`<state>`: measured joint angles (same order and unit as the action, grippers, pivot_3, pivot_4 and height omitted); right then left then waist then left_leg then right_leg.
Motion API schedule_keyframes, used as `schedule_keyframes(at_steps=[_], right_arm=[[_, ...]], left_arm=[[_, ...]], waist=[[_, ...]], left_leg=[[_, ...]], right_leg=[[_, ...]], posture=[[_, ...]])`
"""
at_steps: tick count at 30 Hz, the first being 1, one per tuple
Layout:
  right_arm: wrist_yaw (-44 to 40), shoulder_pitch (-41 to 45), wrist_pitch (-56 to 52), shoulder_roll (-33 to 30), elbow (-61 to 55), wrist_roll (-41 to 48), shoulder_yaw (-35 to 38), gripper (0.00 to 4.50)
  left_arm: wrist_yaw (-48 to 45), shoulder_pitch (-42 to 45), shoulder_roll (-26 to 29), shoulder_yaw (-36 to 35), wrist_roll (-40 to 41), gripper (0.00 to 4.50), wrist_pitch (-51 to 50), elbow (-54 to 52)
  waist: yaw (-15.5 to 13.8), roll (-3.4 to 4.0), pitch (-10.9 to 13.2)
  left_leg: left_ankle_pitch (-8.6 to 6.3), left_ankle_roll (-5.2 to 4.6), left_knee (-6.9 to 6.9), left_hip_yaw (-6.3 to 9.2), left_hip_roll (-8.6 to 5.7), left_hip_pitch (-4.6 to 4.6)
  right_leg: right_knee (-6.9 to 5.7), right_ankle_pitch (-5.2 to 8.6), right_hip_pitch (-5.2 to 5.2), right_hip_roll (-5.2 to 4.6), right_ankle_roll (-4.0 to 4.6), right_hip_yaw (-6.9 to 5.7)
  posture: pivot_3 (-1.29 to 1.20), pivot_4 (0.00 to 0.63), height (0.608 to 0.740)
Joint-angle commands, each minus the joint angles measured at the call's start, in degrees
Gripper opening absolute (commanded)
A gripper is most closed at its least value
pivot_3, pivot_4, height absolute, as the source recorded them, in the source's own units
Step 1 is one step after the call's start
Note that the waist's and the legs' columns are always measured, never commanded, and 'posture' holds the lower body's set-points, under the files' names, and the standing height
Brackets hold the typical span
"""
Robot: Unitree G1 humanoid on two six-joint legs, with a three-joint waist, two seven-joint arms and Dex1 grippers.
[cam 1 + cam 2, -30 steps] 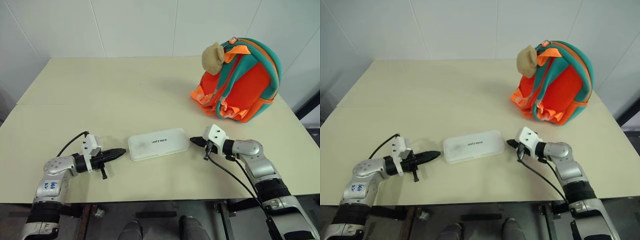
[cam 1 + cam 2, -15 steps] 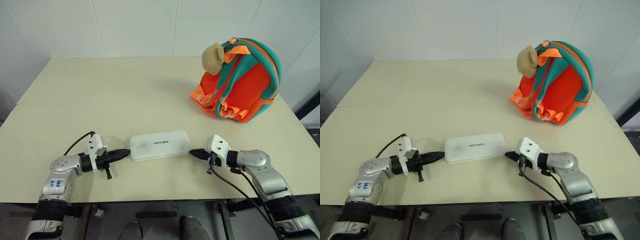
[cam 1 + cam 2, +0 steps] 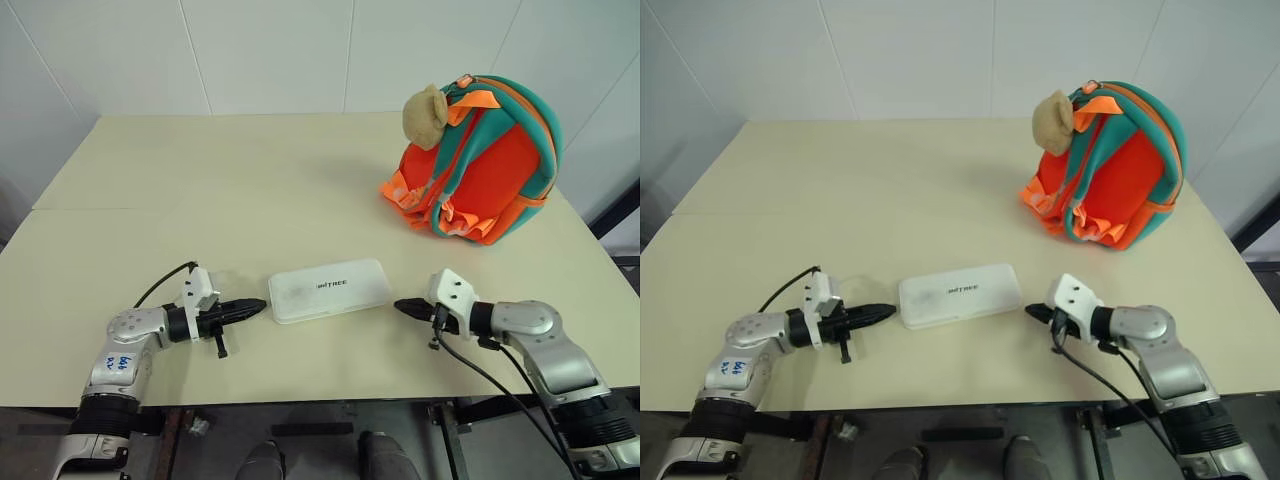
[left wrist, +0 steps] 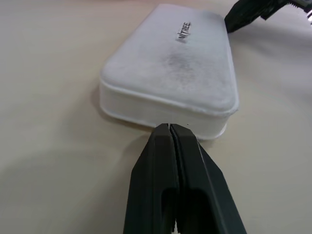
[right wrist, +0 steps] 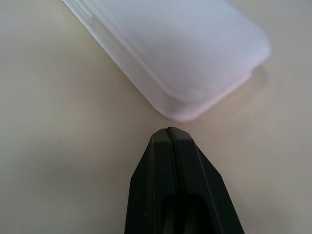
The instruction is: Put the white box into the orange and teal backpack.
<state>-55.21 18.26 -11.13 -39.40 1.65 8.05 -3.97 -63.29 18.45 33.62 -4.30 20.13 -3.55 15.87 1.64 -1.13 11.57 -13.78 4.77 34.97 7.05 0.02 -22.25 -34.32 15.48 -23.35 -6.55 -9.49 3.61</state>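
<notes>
Both end effectors, left [image 3: 252, 309] and right [image 3: 405, 307], are closed and empty, flanking the white box [image 3: 329, 290]. Pinched unevenly from its ends, the box may pivot or skid across the tabletop [image 3: 250, 190], away from the backpack [image 3: 480, 165].

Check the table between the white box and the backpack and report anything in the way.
Nothing visible blocks it: bare cream table lies between the flat white rounded box and the orange and teal fabric backpack.

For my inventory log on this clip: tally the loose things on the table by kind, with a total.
White box: 1
Orange and teal backpack: 1
Tan plush bear charm, hanging on the backpack: 1
Total: 3
</notes>
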Motion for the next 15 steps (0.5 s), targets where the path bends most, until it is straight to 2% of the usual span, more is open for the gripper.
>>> schedule_keyframes(at_steps=[1, 8, 15], right_arm=[[1.0, 2.9, 2.8, 0.3, 3.8, -0.4, 1.2, 0.0], [2.4, 9.3, 7.7, 5.5, 13.1, -2.7, -1.6, 0.0], [0.8, 6.8, 4.4, 7.3, 5.1, -1.3, -3.5, 0.0]], left_arm=[[0.6, 0.7, 0.2, -1.3, 0.1, 0.03, 1.4, 0.2], [1.5, 1.6, -2.8, 0.5, -0.2, 0.03, 1.9, 0.1], [2.2, 1.7, -4.1, 1.0, -0.5, 0.03, 1.9, -0.1]], waist=[[0.1, 0.0, 0.0], [0.0, 0.0, 0.0], [0.0, 0.0, 0.0]], left_leg=[[0.0, 0.0, 0.0, -0.01, 0.0, 0.0], [0.0, 0.0, -0.01, 0.01, 0.0, 0.0], [-0.01, -0.01, -0.03, 0.02, 0.0, -0.03]], right_leg=[[0.0, 0.0, 0.0, 0.0, 0.01, 0.0], [0.0, -0.03, -0.01, 0.01, -0.05, 0.0], [0.0, -0.03, -0.02, 0.01, -0.07, 0.0]], posture=[[0.0, 0.15, 0.74], [0.0, 0.15, 0.74], [0.0, 0.15, 0.74]])
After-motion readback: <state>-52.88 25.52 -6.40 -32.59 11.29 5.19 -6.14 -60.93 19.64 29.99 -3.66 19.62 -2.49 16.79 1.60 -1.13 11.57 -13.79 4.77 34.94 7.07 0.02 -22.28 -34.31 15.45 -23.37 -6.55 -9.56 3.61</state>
